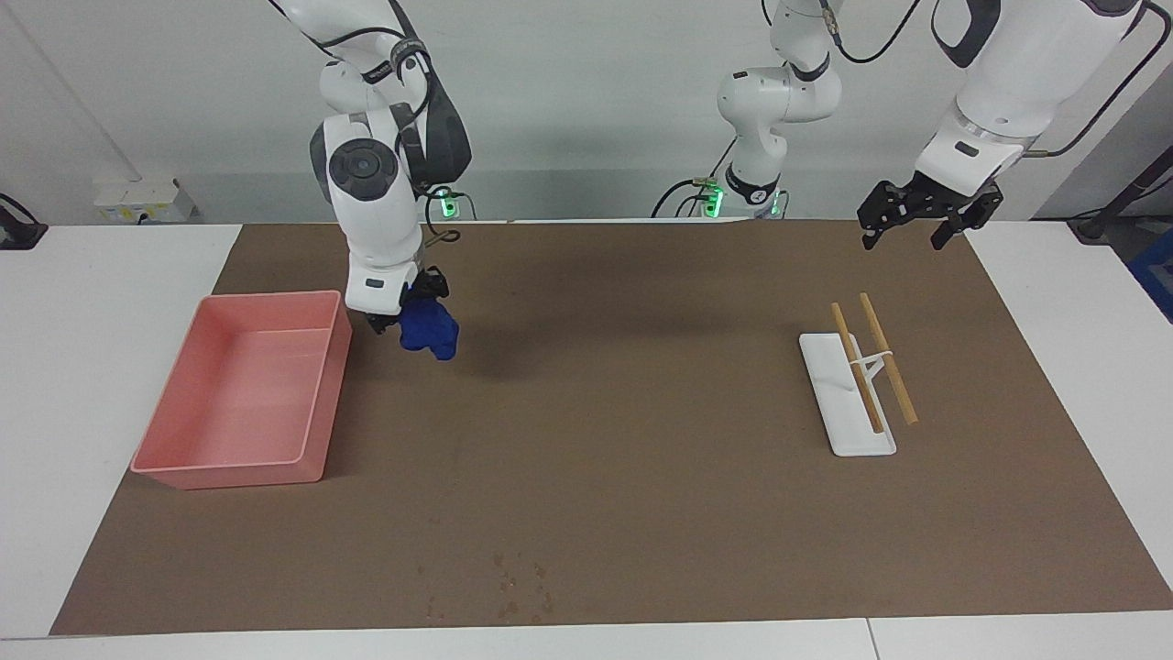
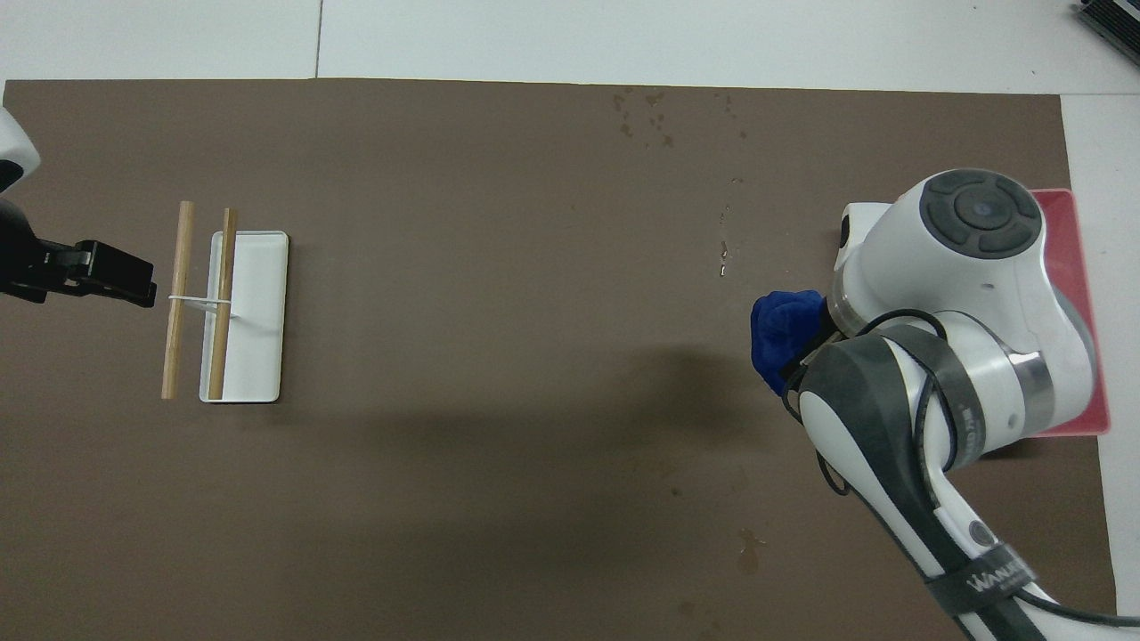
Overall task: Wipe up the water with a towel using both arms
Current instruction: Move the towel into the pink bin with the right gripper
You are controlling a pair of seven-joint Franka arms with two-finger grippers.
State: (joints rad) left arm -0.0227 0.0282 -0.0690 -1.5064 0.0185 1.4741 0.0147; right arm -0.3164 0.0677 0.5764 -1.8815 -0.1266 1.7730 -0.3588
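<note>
dangling deep-blue lumpy towel bundle

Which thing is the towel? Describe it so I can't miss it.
Find the pink tray at the right arm's end of the table. Beside it, the right tool holds a small lumpy bundle above the mat: the towel, the only deep-blue thing here.
</note>
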